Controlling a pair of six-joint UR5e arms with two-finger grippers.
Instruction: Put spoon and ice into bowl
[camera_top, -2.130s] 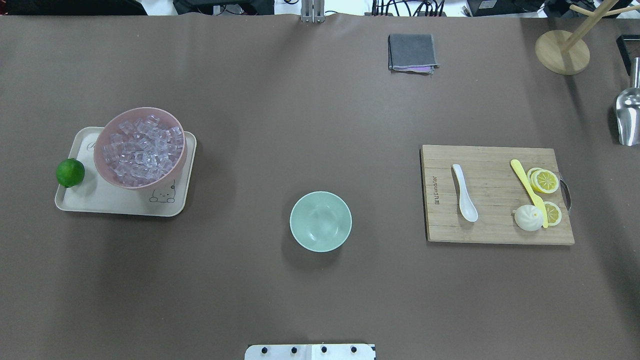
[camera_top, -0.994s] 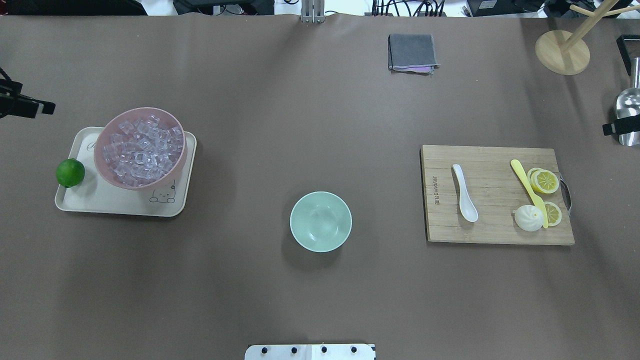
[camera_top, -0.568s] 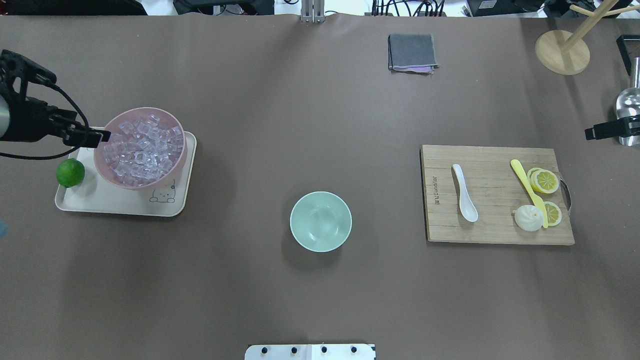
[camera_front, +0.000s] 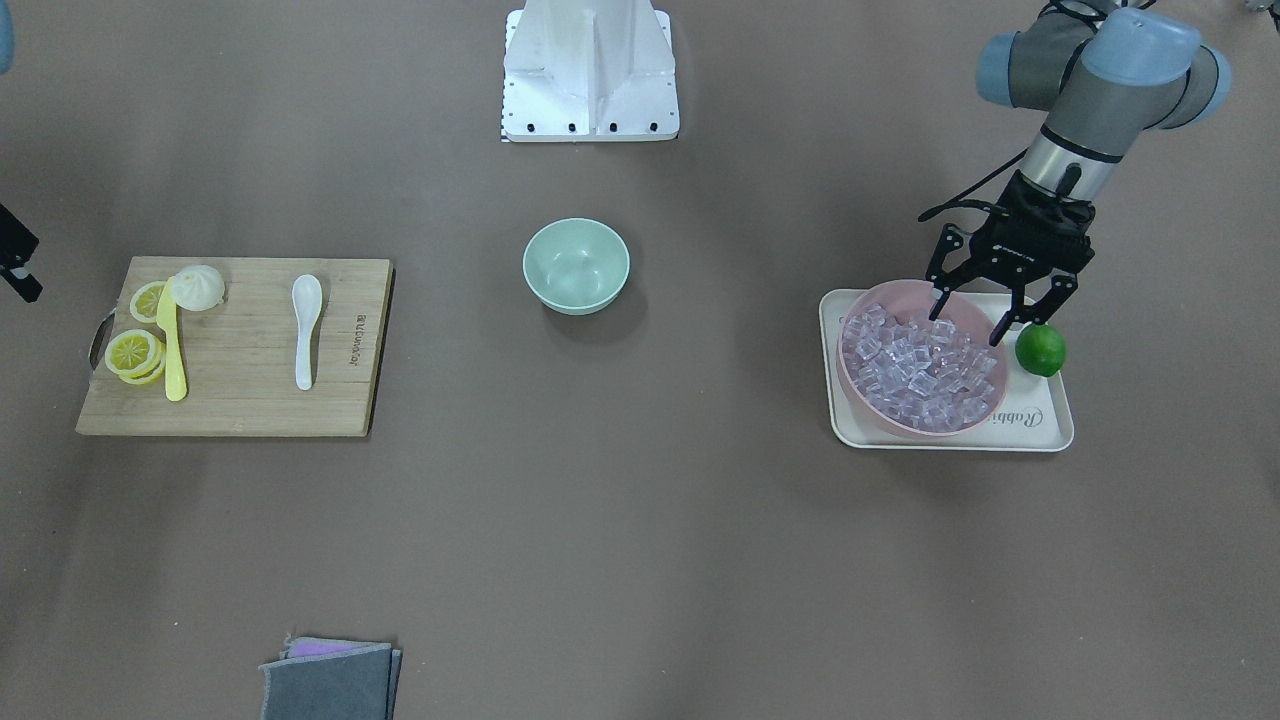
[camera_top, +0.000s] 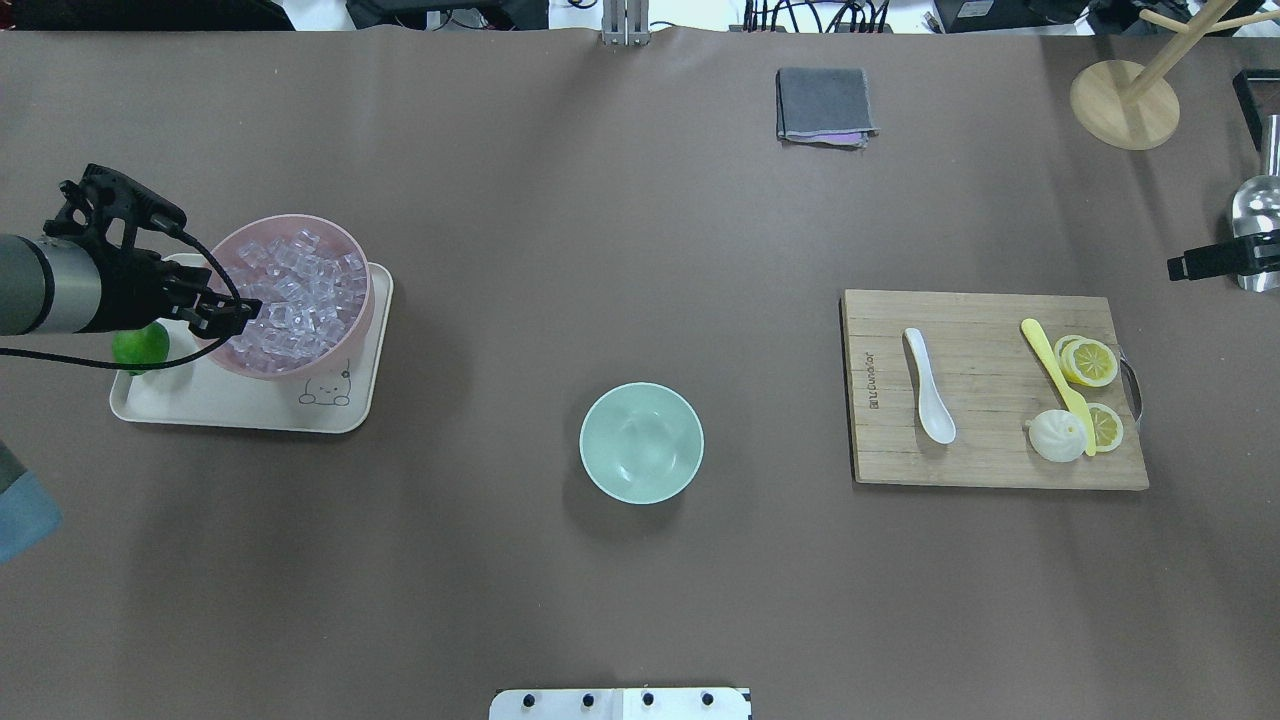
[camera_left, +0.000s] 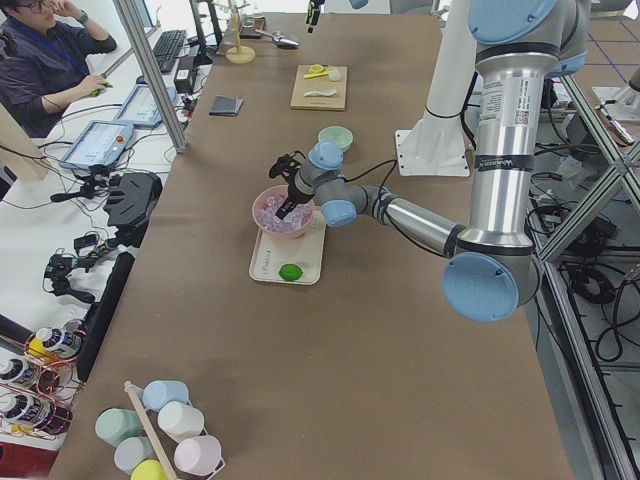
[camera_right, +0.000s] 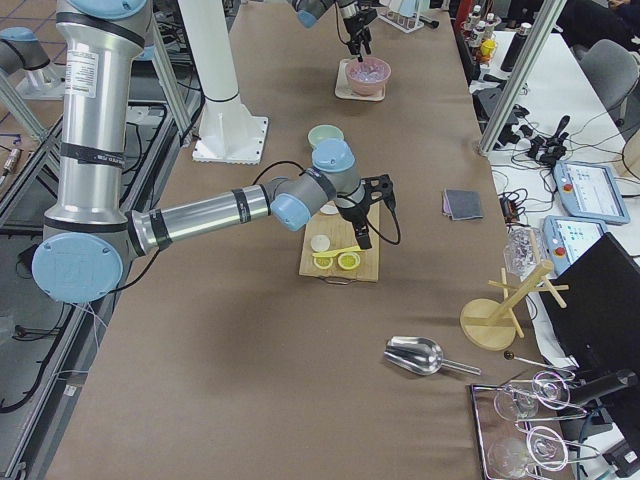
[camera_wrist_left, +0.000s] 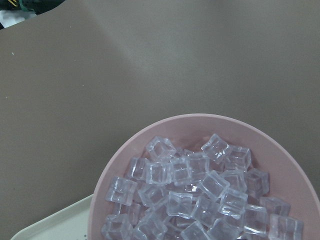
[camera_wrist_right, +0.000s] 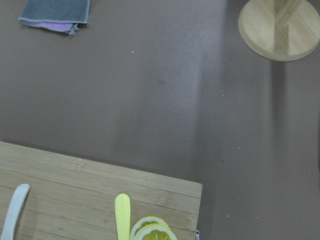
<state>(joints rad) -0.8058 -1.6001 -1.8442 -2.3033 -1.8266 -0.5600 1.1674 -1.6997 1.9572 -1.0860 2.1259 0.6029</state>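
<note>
The white spoon (camera_top: 928, 385) lies on a wooden cutting board (camera_top: 1000, 455), also seen in the front view (camera_front: 305, 330). The mint-green bowl (camera_top: 641, 442) stands empty mid-table. Many clear ice cubes (camera_top: 290, 295) fill a pink bowl (camera_top: 368, 300) on a cream tray (camera_top: 230, 408). My left gripper (camera_front: 970, 328) is open and empty, fingers straddling the pink bowl's rim beside the lime; the left wrist view shows the ice (camera_wrist_left: 200, 195) just below. My right gripper (camera_top: 1190, 265) shows only as a dark tip at the right edge, beyond the board; I cannot tell its state.
A lime (camera_front: 1040, 350) sits on the tray by the left gripper. A yellow knife (camera_top: 1055, 375), lemon slices (camera_top: 1090, 362) and a white bun (camera_top: 1057, 436) share the board. A grey cloth (camera_top: 822, 105), a wooden stand base (camera_top: 1123, 105) and a metal scoop (camera_top: 1255, 215) lie far back.
My left arm came in from the left edge and moved to the pink bowl's near rim. My right gripper tip appeared at the right edge and crept left.
</note>
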